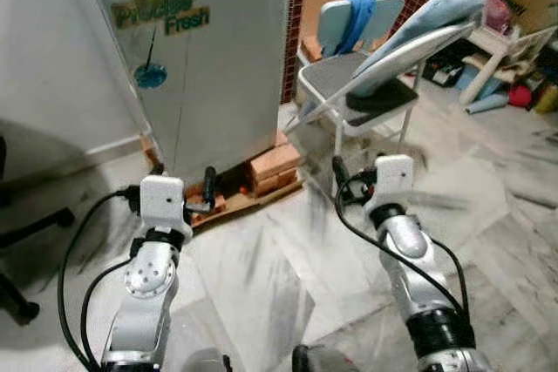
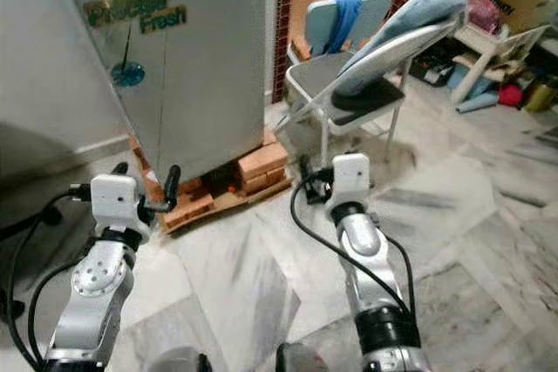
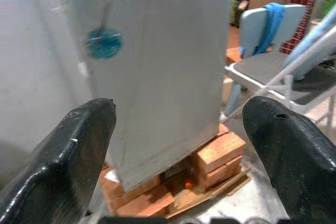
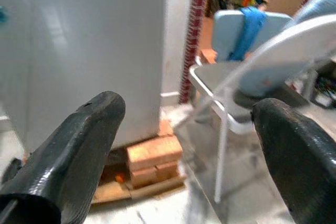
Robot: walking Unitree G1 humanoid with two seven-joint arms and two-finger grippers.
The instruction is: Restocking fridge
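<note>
A tall grey fridge (image 1: 222,58) stands ahead on the left, raised on a stack of orange bricks (image 1: 272,169). Its face carries a green and yellow "Fresh" sticker (image 1: 166,6) and a blue round one. My left gripper (image 1: 183,178) is held low in front of the fridge's bottom corner, open and holding nothing. In the left wrist view its two black fingers (image 3: 68,156) frame the fridge (image 3: 157,66) at a distance. My right gripper (image 1: 356,173) is raised beside it, open and holding nothing. In the right wrist view it (image 4: 184,150) faces the fridge's right edge and the chair.
A grey folding chair (image 1: 353,84) with a blue cloth over its back stands right of the fridge. An ironing board (image 1: 427,28) leans across it. Boxes and clutter (image 1: 514,15) fill the back right. An office chair base (image 1: 26,224) sits at far left. The floor is marble.
</note>
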